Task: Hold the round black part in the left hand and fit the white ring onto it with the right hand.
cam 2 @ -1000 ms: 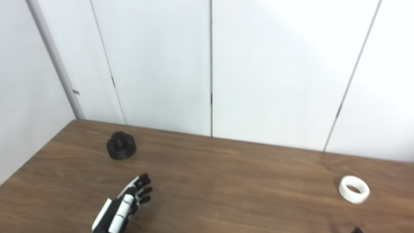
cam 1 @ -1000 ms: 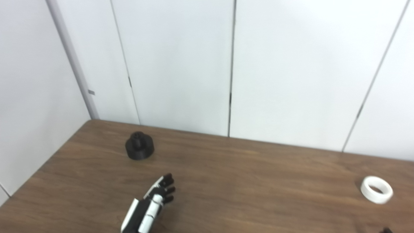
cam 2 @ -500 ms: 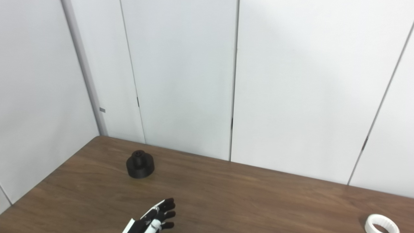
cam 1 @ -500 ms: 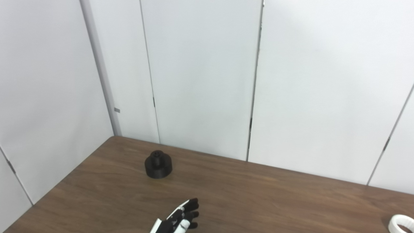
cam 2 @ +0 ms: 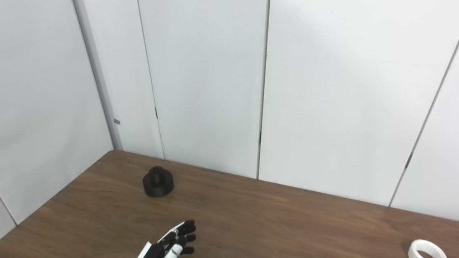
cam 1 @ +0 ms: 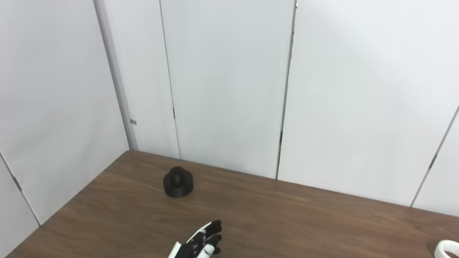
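The round black part [cam 1: 178, 186] stands upright on the wooden table [cam 1: 287, 218], towards the far left. My left hand [cam 1: 200, 243] is at the bottom edge, below and right of the part and well apart from it. Its fingers are partly open, and it holds nothing. It also shows in the right eye view [cam 2: 172, 243]. The white ring [cam 2: 426, 249] lies flat on the table at the bottom right, partly cut off by the picture's edge in the left eye view [cam 1: 446, 249]. My right hand is out of view.
White wall panels [cam 1: 229, 89] stand right behind the table's far edge and along its left edge. The table's far left corner [cam 1: 126, 152] is close to the black part.
The camera tilted up and turned a little left, so everything sits lower and further right. My left hand stays partly open in about the same place above the table.
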You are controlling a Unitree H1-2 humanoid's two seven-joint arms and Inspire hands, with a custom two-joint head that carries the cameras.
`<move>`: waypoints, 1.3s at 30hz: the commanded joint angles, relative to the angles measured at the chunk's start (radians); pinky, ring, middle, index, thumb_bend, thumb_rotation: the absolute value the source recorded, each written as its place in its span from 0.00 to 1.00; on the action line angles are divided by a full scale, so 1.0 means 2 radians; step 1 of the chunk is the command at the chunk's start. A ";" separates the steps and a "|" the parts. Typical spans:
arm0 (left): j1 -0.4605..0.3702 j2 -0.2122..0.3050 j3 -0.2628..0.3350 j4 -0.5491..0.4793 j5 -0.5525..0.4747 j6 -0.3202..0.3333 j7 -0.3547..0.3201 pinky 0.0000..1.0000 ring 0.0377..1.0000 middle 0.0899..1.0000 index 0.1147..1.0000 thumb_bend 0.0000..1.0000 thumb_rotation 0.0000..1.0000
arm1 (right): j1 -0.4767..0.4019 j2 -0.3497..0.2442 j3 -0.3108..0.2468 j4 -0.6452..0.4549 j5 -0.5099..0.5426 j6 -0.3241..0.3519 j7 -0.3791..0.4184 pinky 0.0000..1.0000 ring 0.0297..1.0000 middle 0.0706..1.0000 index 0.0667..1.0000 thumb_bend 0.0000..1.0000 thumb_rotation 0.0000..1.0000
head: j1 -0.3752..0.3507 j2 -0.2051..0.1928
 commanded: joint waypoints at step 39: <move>-0.045 0.196 0.031 0.011 0.297 0.110 0.064 0.87 0.96 0.93 0.93 0.97 0.50 | 0.006 0.012 0.003 0.000 -0.006 0.014 -0.008 1.00 1.00 1.00 1.00 0.61 1.00 | -0.003 -0.006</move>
